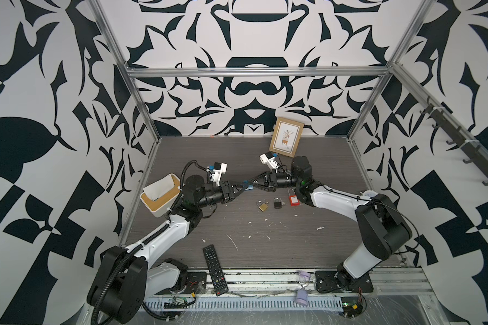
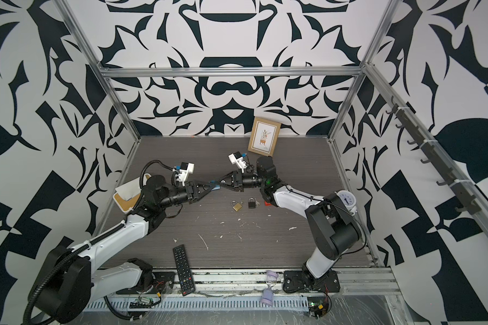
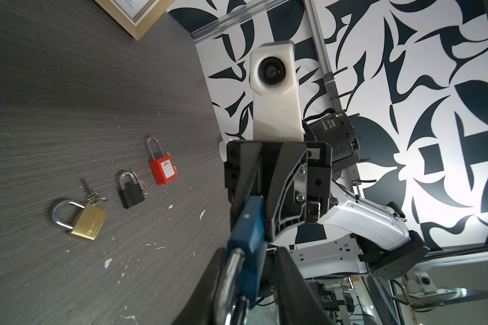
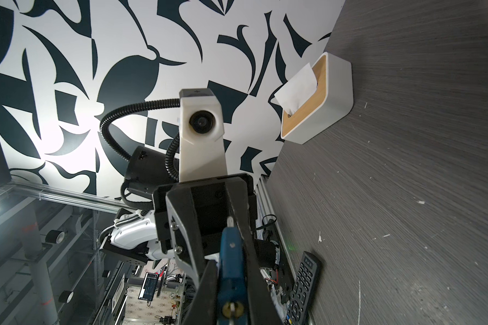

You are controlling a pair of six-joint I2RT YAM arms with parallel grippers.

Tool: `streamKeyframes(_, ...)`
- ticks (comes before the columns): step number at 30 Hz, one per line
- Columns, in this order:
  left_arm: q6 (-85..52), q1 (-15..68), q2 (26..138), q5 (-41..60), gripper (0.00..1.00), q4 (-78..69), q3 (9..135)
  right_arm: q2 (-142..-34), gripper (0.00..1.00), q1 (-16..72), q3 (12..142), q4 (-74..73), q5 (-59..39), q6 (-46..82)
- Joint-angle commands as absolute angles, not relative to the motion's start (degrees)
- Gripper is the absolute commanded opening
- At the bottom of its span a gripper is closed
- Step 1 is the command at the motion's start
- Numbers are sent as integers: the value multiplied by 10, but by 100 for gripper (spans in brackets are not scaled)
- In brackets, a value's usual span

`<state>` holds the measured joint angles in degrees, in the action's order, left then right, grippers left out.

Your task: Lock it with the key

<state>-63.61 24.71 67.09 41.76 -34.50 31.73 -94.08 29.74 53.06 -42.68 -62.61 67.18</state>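
A blue padlock (image 1: 249,188) (image 2: 215,188) hangs above the middle of the table between both grippers. My right gripper (image 1: 251,185) (image 4: 231,281) is shut on its blue body (image 4: 231,261). The brass keyway (image 4: 231,309) faces the right wrist camera with a silvery key in it, mostly cut off by the frame edge. My left gripper (image 1: 244,188) (image 3: 251,270) stands around the steel shackle (image 3: 231,270). The shackle lies against one finger (image 3: 209,284), and a gap shows before the other finger (image 3: 293,281).
On the table below lie a brass padlock (image 1: 262,206), a black padlock (image 1: 277,203) and a red padlock (image 1: 293,198), each with small keys. A tissue box (image 1: 161,197) is at the left, a picture frame (image 1: 286,140) behind, and a remote (image 1: 214,270) and an hourglass (image 1: 303,287) in front.
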Motion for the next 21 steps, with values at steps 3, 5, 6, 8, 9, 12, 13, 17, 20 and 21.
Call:
streamKeyframes(3,-632,248,686,427,27,-370,340,-947,0,295,521,-542,-634,728)
streamKeyframes(5,-638,248,693,429,26,-382,339,-953,0,296,517,-568,-636,749)
streamKeyframes(6,-642,248,696,429,24,-390,339,-955,0,296,514,-583,-636,757)
streamKeyframes(8,-646,248,703,430,22,-398,339,-957,0,296,512,-598,-639,767)
streamKeyframes(9,-648,248,705,432,21,-401,341,-957,0,296,512,-600,-641,767)
streamKeyframes(12,-652,248,712,436,15,-409,341,-957,0,296,511,-599,-642,767)
streamKeyframes(13,-654,248,713,437,14,-411,340,-958,0,296,511,-599,-643,767)
streamKeyframes(17,-655,248,711,434,1,-415,336,-959,0,296,511,-596,-644,766)
streamKeyframes(20,-652,248,709,431,0,-416,333,-958,7,294,515,-594,-641,765)
streamKeyframes(21,-651,248,708,429,0,-417,331,-957,12,291,514,-592,-638,765)
